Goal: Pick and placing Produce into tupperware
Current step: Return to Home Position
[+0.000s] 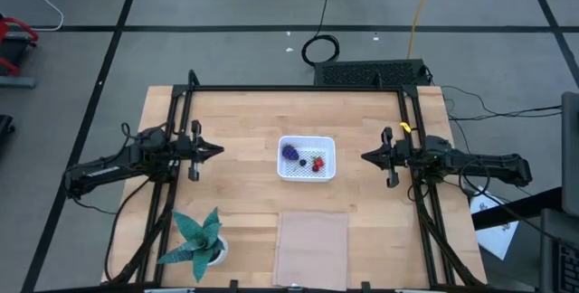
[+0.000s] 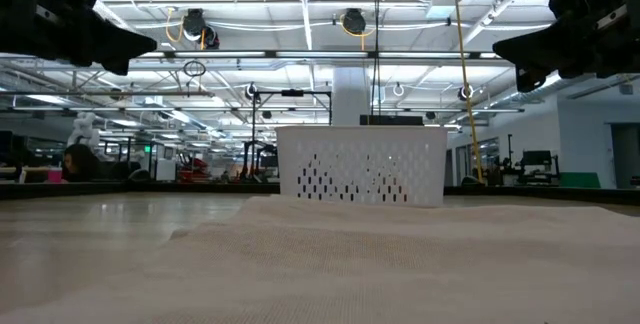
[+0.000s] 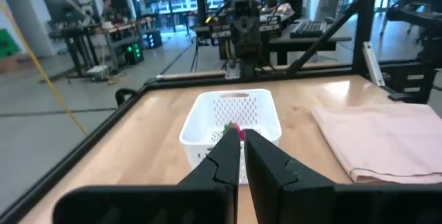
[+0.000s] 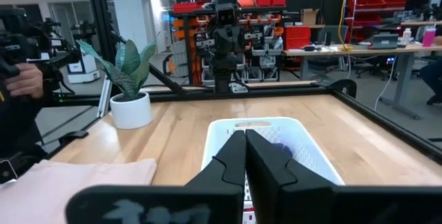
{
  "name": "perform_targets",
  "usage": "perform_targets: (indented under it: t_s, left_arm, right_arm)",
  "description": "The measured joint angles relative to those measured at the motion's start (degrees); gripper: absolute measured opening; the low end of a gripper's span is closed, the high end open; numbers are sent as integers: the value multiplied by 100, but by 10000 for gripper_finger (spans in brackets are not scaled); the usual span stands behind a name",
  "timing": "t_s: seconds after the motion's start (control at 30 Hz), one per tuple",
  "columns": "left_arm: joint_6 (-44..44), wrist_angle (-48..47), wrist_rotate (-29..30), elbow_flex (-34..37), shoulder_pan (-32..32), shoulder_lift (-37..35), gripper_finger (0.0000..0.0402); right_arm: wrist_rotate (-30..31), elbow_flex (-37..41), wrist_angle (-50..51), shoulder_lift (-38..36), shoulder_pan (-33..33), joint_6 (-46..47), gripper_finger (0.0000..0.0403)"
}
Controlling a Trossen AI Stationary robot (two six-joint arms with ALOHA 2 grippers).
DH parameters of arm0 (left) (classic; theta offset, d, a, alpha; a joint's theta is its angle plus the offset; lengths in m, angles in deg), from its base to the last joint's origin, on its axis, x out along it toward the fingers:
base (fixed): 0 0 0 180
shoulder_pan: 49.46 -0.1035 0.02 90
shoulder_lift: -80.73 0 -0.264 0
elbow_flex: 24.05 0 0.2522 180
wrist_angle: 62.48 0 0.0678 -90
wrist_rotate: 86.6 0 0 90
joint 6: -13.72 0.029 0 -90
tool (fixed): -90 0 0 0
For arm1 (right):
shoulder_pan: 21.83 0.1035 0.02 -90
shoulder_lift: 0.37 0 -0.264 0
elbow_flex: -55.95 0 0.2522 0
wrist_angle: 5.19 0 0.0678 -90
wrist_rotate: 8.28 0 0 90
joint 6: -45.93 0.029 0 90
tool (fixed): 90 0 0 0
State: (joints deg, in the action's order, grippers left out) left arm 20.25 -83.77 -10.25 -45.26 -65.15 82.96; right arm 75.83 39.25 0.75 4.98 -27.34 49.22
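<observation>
Left pincer (image 1: pixel 220 149) hangs at 9 o'clock of the tupperware (image 1: pixel 306 138), fingers pressed together, gripping nothing. Its twin, the right pincer (image 1: pixel 364 157), mirrors it at 3 o'clock, also pressed together and empty. Both are well apart from the tupperware and lifted off the surface (image 1: pixel 235 117), tips aimed at it. That reads as a parked pose, so no grasp is being set up. Mid-surface, the tupperware stands upright between the two arms. Inside it, the purple lump (image 1: pixel 290 152) sits toward the 10 o'clock corner and the red piece (image 1: pixel 317 162) toward 4 o'clock. The tiny dark ball is too small to tell for sure. No produce shows loose on the wood, so loading looks done. A pinkish cloth (image 1: pixel 312 236) lies flat at 6 o'clock of the tupperware and a potted plant (image 1: pixel 197 237) at 7 o'clock, both apart from it and out of the arms' way.
</observation>
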Motion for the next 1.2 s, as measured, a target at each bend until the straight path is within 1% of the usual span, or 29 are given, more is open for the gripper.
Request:
perform_targets:
  t_s: [0.13, 0.47, 0.63, 1.2]
  left_arm:
    - [108, 46, -235, 0, 2, -1, 26]
    - [81, 82, -277, 0, 0, -1, 26]
    - [33, 85, -278, 0, 0, -1, 26]
    - [70, 147, -277, 0, 0, -1, 26]
  right_arm:
    - [-7, 130, -66, 4, 0, 70, 0]
    - [2, 183, -20, 4, 0, -109, 0]
    - [2, 183, 305, 4, 0, 95, 0]
    - [2, 185, 231, 5, 0, 201, 0]
